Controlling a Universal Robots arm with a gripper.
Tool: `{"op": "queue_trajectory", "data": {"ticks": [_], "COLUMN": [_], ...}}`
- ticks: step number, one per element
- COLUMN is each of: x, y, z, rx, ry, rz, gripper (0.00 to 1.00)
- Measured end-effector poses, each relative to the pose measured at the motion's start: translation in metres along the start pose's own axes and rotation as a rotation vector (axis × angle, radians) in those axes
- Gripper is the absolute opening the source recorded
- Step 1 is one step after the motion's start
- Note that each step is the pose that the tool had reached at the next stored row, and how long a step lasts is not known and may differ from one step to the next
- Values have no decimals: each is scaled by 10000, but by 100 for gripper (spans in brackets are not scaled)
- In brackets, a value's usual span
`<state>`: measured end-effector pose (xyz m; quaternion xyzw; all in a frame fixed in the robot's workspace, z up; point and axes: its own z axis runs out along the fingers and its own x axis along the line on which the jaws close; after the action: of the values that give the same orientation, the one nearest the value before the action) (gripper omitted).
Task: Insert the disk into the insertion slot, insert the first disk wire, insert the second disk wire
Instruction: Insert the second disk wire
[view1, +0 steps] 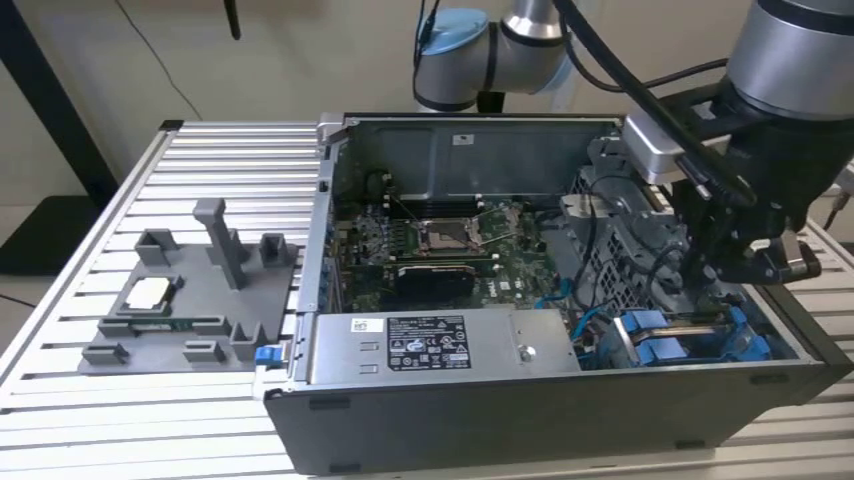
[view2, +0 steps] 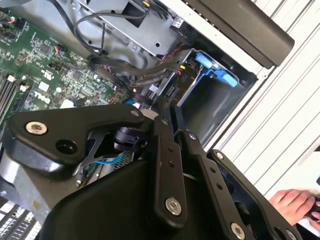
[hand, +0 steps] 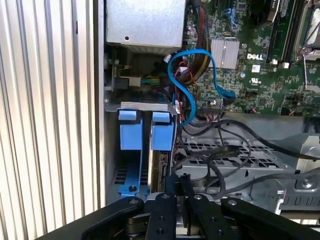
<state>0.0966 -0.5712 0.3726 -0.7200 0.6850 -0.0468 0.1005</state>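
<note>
Gripper (view1: 747, 262) position in the exterior view: lowered into the open computer case (view1: 534, 440) at the exterior view's right, directly above the insertion slot (view1: 694, 335), where the blue carrier of the disk (view1: 654, 332) stands among the bay walls. A grey power-supply box (view1: 441, 342) lies along the near case wall, and a grey fixture tray (view1: 174, 300) rests on the slatted table (view1: 80, 400) right beside the case. In the second wrist view, the gripper (view2: 162, 107) has its fingers (view2: 167, 150) drawn together, tips next to a bundle of dark cables (view2: 120, 70) and a blue carrier tab (view2: 215, 70) beside the motherboard (view2: 45, 75); whether anything is clamped between the tips cannot be told. A person's hand (view2: 295, 204) rests on the table outside the case. In the first wrist view, the gripper (hand: 175, 179) sits just over the disk (hand: 159, 165), which stands edge-on inside the insertion slot (hand: 127, 175) under its blue bracket; a blue data cable (hand: 197, 75) loops above it. Judgement: the disk appears seated, so the first step looks complete; the state of the two wire connections cannot be confirmed.
</note>
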Motion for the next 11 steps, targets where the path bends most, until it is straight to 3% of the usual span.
{"op": "queue_trajectory", "data": {"ticks": [11], "x": [14], "y": [17], "z": [62], "rx": [68], "ry": [-28], "rz": [-110], "gripper": [16]}}
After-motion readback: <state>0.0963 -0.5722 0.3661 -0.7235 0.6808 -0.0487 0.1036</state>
